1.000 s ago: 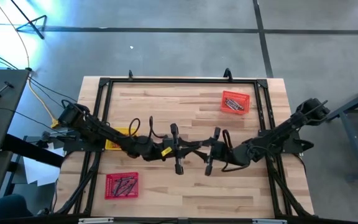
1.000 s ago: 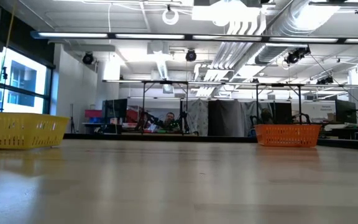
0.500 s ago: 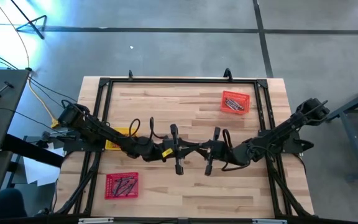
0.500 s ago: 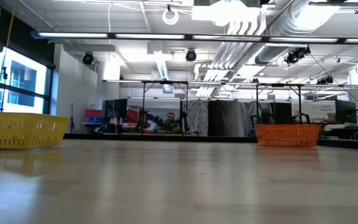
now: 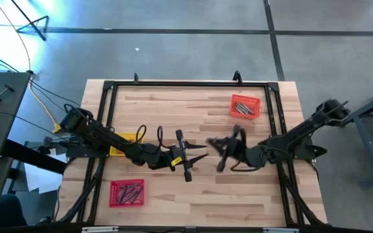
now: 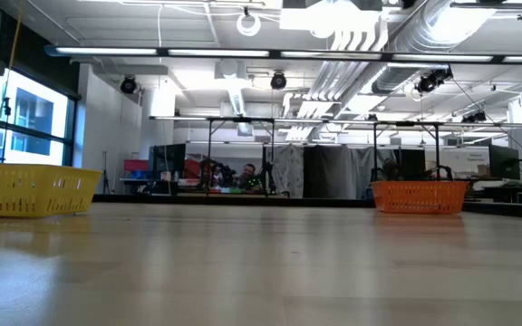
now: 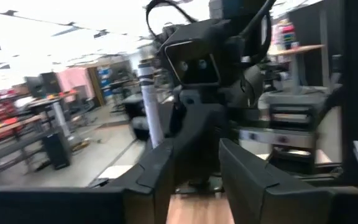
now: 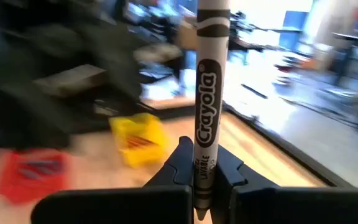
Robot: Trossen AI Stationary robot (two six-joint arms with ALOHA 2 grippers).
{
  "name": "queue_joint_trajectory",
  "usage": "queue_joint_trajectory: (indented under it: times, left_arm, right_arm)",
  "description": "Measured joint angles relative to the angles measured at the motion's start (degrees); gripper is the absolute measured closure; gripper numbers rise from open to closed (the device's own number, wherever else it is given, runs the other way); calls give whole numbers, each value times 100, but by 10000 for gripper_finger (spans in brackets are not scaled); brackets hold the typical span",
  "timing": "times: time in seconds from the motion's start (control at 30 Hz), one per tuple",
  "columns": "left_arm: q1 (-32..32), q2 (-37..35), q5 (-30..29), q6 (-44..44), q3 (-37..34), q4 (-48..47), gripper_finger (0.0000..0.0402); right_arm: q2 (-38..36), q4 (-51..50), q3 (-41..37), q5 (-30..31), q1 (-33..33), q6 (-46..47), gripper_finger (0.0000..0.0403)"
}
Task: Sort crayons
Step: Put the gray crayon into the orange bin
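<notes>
At the table's middle, the right gripper pinches a grey crayon near its lower end, the stick standing up past the fingers. The left gripper, just beside it, is spread and empty. A crayon looks light and stiff but brittle, its paper wrap a little slick, so I judge a gentle pinch on the wrapped shaft suits it better than the bare tip. The red tray holds several crayons, the orange tray a few. What lies in the yellow tray, partly under the left arm, cannot be told.
</notes>
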Motion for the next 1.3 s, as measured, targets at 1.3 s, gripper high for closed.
queue_joint_trajectory:
  times: [1.3]
  left_arm:
    - [-464,2,-453,-59,-2,-133,256]
  right_arm:
    - [-2517,-4325,-2188,-2867,-6225,2726,398]
